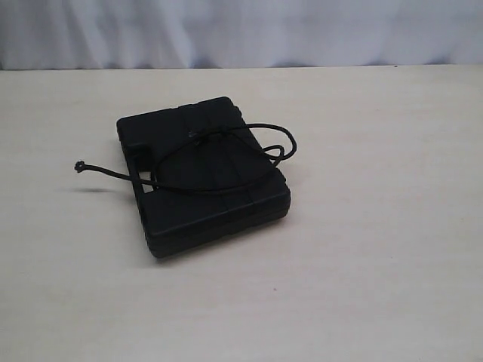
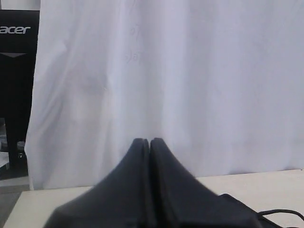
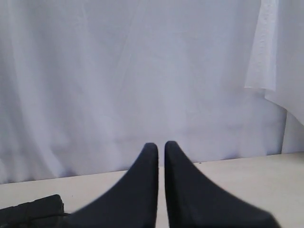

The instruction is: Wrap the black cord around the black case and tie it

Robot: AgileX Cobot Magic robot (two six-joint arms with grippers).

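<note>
Black case (image 1: 204, 170) one, black cord (image 1: 106, 172) one; left end effector (image 2: 149, 141), right end effector (image 3: 161, 145) closed.

The black case (image 1: 204, 177) looks matt plastic; the black cord (image 1: 106, 171) braided fibre; the table (image 1: 377, 264) smooth, pale; the curtain (image 1: 241, 30) cloth.

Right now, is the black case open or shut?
Shut. The black case lies flat on the table with its lid down, no gap along its edges; the black cord loops across its top.
</note>
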